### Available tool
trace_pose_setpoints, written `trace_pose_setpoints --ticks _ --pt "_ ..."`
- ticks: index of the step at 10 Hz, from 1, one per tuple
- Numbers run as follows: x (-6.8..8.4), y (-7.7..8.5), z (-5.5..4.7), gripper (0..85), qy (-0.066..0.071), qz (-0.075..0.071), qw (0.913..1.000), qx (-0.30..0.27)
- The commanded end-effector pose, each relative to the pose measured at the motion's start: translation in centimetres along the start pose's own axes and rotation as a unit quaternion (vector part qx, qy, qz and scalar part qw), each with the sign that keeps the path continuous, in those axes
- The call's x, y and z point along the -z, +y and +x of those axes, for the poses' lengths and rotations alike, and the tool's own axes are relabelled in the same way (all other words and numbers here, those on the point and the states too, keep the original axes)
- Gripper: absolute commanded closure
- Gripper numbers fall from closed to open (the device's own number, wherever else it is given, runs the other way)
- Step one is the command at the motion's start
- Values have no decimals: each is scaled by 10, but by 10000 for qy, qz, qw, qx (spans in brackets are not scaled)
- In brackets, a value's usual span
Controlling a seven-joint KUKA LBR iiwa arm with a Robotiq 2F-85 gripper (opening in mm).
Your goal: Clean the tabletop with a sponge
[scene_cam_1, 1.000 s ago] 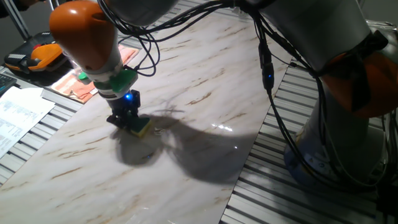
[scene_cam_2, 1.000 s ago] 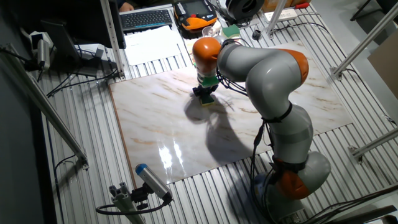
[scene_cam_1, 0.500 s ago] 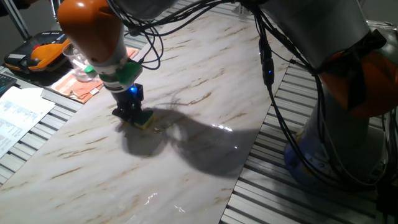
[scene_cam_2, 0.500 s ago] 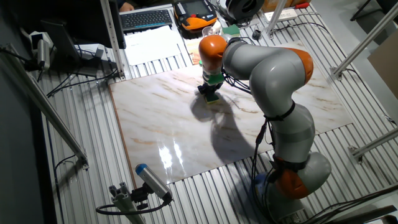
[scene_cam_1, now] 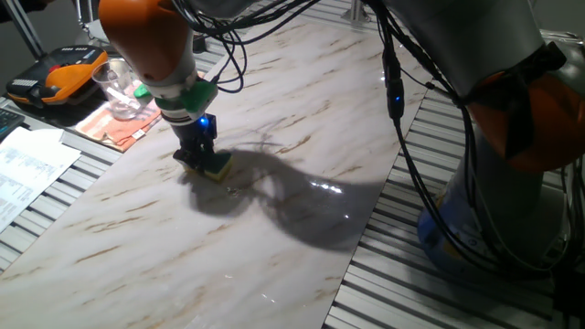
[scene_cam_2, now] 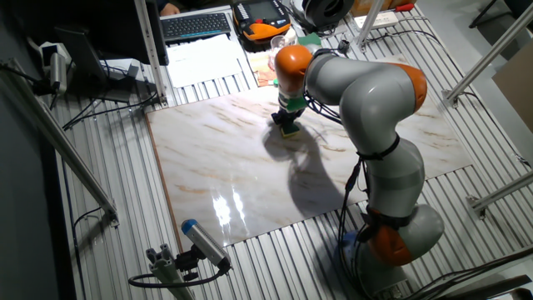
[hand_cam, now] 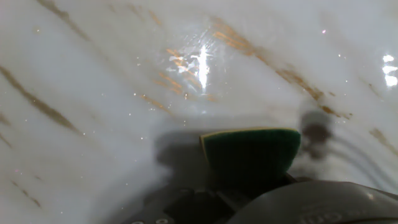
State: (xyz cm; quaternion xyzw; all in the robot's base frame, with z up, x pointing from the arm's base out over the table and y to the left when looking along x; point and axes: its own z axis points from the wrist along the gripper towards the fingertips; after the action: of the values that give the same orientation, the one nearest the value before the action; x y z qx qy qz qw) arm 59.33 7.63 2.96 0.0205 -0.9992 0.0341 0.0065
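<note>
Your hand point(scene_cam_1: 203, 162) is clamped on the sponge point(scene_cam_1: 218, 168), which sits directly beneath its fingers, pressed flat against the marble worktop point(scene_cam_1: 302, 100) near its far edge.

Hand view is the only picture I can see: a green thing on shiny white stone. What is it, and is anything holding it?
Observer: It's the sponge, with a yellow foam body under the green top. The hand is shut on it, pressing it onto the tabletop.
Operator: Is the stone the whole table?
Observer: No, it's a slab lying on a grey slatted surface that runs all round it.
Operator: Anything else nearby?
Observer: Yes, a clear plastic cup stands just off the slab's edge, beside the arm.
</note>
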Motion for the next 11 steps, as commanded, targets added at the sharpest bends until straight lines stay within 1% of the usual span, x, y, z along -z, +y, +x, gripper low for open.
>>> trace_pose_setpoints --ticks 1,2,3,4,7,8,9,10,11 --pt "0 -1 -1 850 7 -10 10000 -46" --pt "0 -2 -2 850 36 -81 9999 -98" --pt "0 -2 -2 850 44 -113 9997 -197" --pt "0 -3 -4 850 44 -114 9996 -251" --pt "5 -7 -9 850 107 -241 9990 -364" --pt "4 -8 -10 850 82 -223 9993 -273" --pt "4 -8 -10 850 27 -158 9998 -152" --pt "5 -8 -11 850 18 -172 9998 -76" --pt "7 -6 -13 850 56 -148 9999 -13"
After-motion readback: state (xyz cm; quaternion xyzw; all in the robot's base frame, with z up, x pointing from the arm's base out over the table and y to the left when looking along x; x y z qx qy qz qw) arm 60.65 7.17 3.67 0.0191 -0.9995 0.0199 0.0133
